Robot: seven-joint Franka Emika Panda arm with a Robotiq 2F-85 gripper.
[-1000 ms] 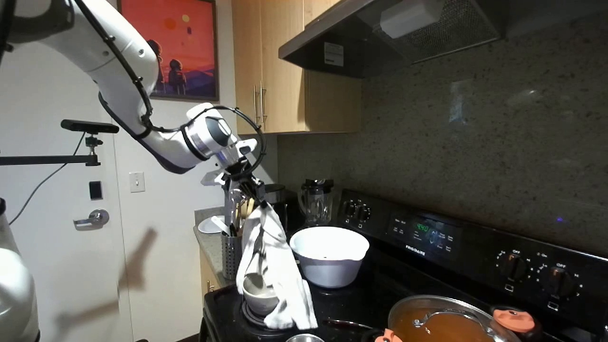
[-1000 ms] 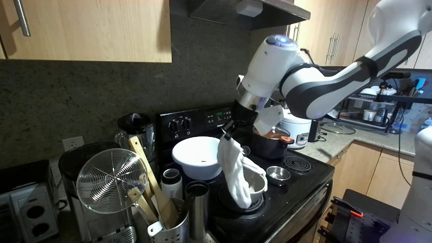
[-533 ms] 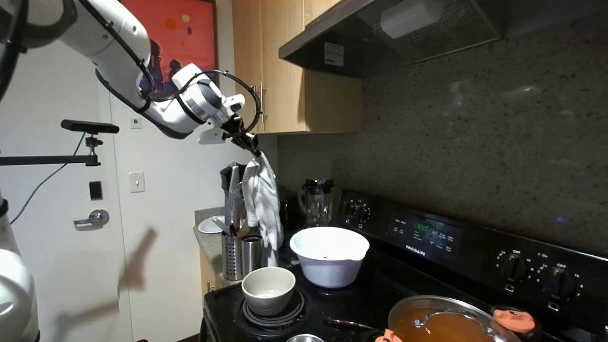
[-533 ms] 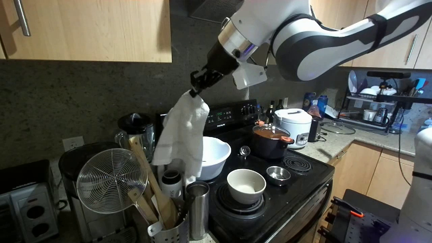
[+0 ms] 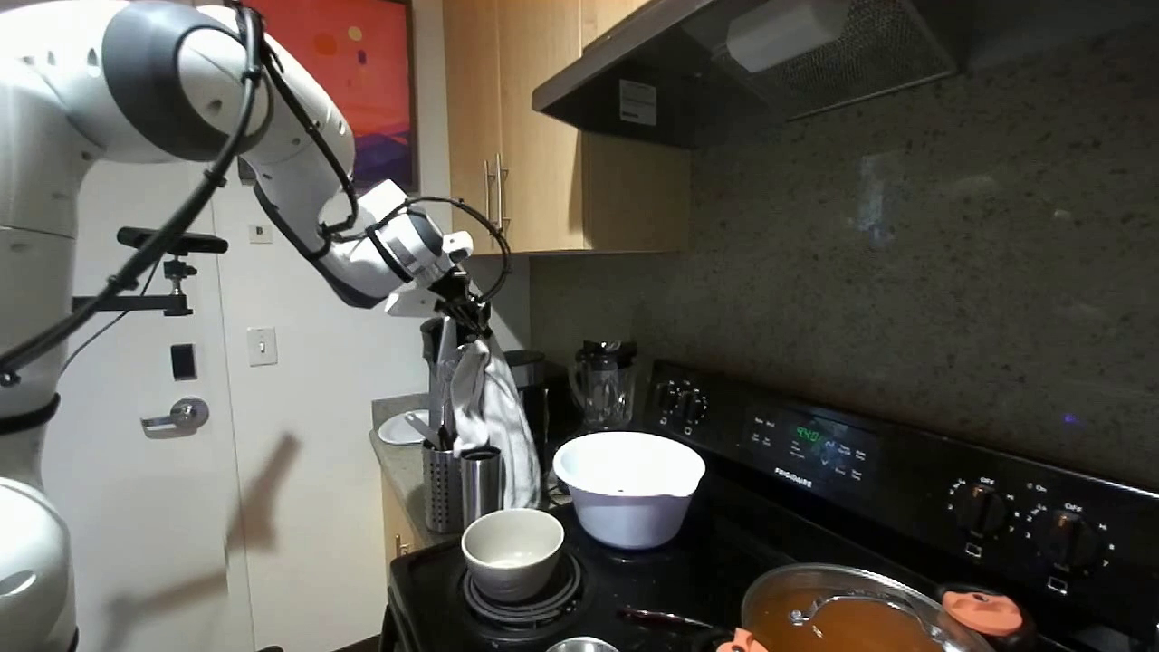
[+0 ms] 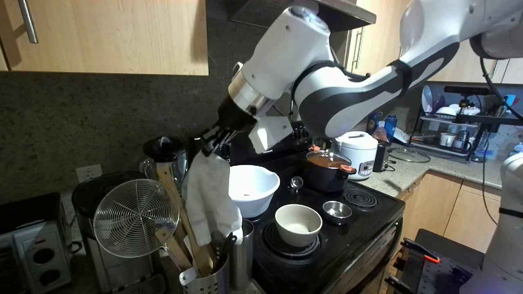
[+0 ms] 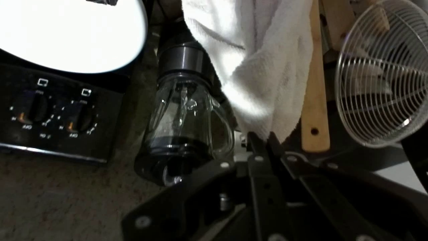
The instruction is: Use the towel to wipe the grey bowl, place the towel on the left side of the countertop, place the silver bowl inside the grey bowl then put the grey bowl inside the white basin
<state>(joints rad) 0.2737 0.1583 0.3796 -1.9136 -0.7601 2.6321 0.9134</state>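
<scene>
- since the towel (image 7: 267, 77) hangs well apart from the grey bowl (image 6: 298, 228), you look to be on the second step: laying it down on the left side of the bench (image 5: 406, 466).
- your jaws are clenched on the towel's upper end; the rest dangles loose beneath.
- in an exterior view its lower folds overlap the wooden utensils (image 6: 202, 259) and the steel tumbler (image 6: 244, 265); whether it touches them, you cannot tell.
- the grey bowl sits upright on a coil burner (image 6: 270, 241), the silver bowl (image 6: 337, 212) is near it, and the white basin (image 6: 255, 204) stands farther back on the stove (image 6: 343, 237).
- your next move should be to carry the towel past the utensils, lower it until it bunches on the bench, then let go and lift straight away.
- if you release from this height, it may well drape over the utensils or the wire strainer (image 6: 137, 218).
- after that, the silver bowl goes into the grey bowl, and the pair into the basin.
</scene>
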